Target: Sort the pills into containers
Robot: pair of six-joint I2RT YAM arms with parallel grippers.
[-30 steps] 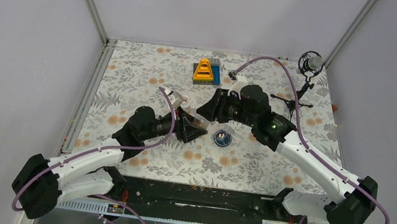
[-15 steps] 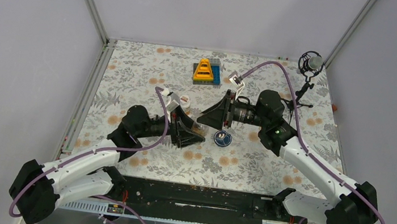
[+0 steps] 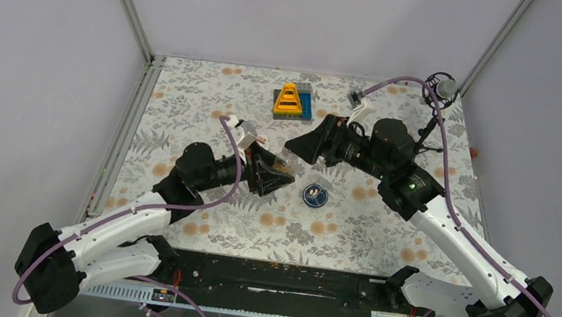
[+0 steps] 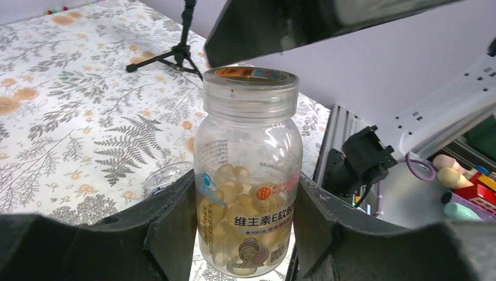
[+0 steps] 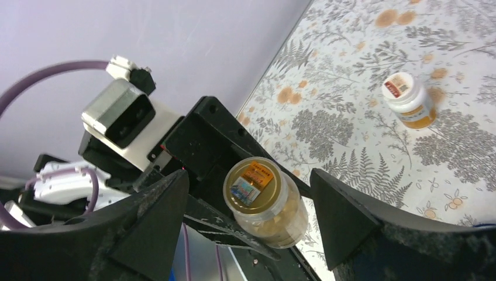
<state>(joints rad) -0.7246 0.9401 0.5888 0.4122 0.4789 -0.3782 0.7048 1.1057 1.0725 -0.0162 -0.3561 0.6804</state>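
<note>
Amber-gold behind clear plastic, the pill bottle (image 4: 248,134) sat in your left tool (image 4: 247,193), whose two black fingers (image 4: 169,228) were clamped on its lower sides. You had it held up off the desk (image 3: 187,106), about mid-desk in the top view. Its cap was on, with an orange label on top, and pale golden pills (image 4: 225,174) lay packed in the lower half behind a printed label. Your right tool (image 5: 250,178) faced that cap end-on, its fingers (image 5: 350,218) spread wide to either side of the bottle and touching neither cap nor wall. One of them showed as a dark slab just above the cap in the left wrist view. Just beside the held bottle, toward your right arm's side, the small round dark-blue dish (image 3: 315,195) rested on the desk with a few pale specks in it, too small to make out. A second bottle (image 5: 407,100), white-capped with a red mark on the cap and an amber body, stood upright on the floral desk, apart from both tools. Farther back stood the yellow triangular toy (image 3: 290,98) on its grey-blue base, and near the far right corner a microphone (image 3: 441,88) on a small tripod.
</note>
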